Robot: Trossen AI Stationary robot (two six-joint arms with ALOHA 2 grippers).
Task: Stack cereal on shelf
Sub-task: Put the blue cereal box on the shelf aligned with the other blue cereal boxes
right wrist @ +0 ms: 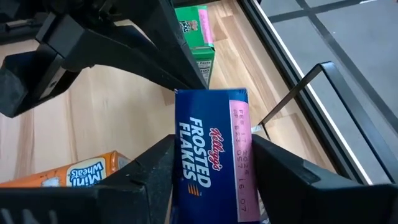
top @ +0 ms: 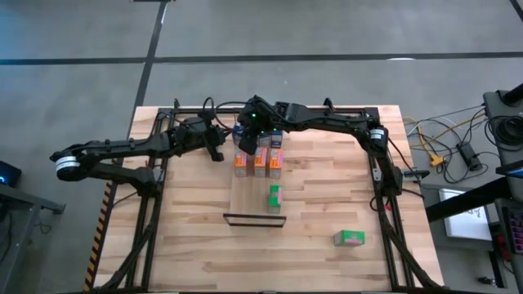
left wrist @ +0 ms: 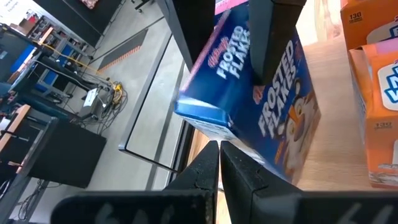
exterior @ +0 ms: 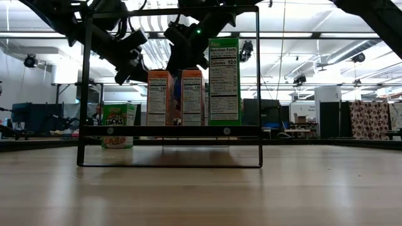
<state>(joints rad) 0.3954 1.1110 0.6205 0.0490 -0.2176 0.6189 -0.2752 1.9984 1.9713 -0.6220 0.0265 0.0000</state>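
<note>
**Blue box held at the back of the shelf, tip risk on release**

While the blue cereal box (right wrist: 214,158) is clamped between the fingers of the right gripper (right wrist: 211,171), jaws spread about box-wide, it is kept at the far end of the shelf (top: 249,204), just behind the row of orange boxes (top: 260,162). The left gripper (left wrist: 219,163) is fully shut on nothing and is parked right beside the held box, which fills its wrist view.

Away from the right gripper, one green box (top: 275,197) stands farther down the shelf toward the dark lip, and another green box (top: 349,238) lies on the table, well apart.

Risks, as judged:
- The held box looks tilted in the left wrist view. If released off-square, it could topple into the orange row.
- The left gripper is close enough to be clipped when the right arm is withdrawn.
- Whether the box bottom is seated cannot be told, so an early release could drop it.
</note>
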